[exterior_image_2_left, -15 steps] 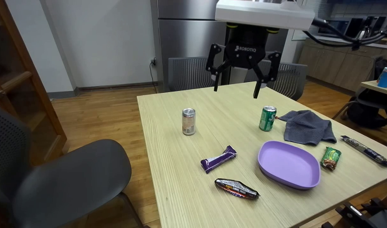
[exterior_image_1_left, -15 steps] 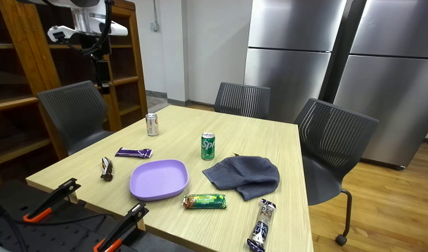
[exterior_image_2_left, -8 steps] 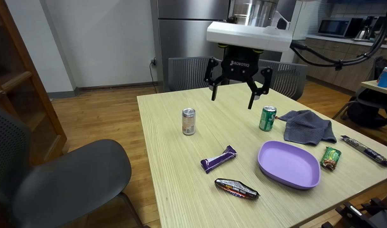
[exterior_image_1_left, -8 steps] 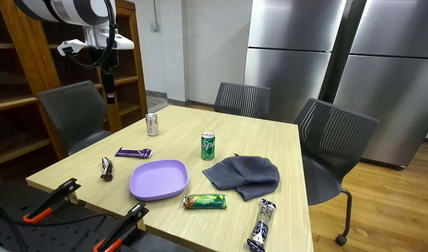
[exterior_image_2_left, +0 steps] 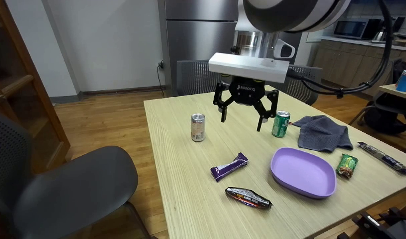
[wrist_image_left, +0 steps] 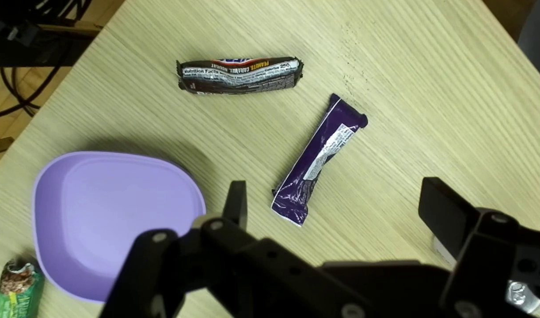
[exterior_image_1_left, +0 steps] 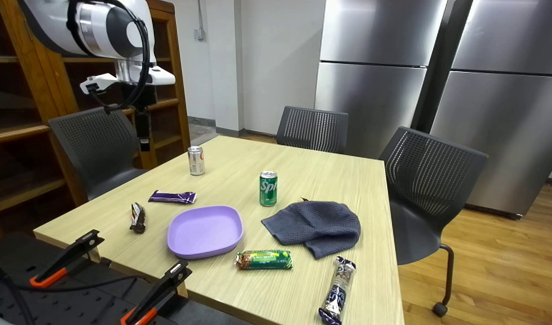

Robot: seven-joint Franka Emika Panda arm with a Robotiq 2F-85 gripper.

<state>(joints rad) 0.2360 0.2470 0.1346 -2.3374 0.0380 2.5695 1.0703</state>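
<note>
Pale wood-grain table (exterior_image_2_left: pixel 189 199): gripper (exterior_image_2_left: pixel 241 125) above, jaws spread wide, empty. Wrist view, from mid-gap: purple-wrapped bar (wrist_image_left: pixel 316 160) at eleven o'clock, lilac plate (wrist_image_left: pixel 115 207) at nine. Step, apparently: alignment; any grasp would call for lowering. Clearance hard to judge.

Four bars (exterior_image_2_left: pixel 229 167), two cans (exterior_image_2_left: pixel 280 124), one plate (exterior_image_2_left: pixel 304 172), one cloth (exterior_image_2_left: pixel 322 134)
</note>
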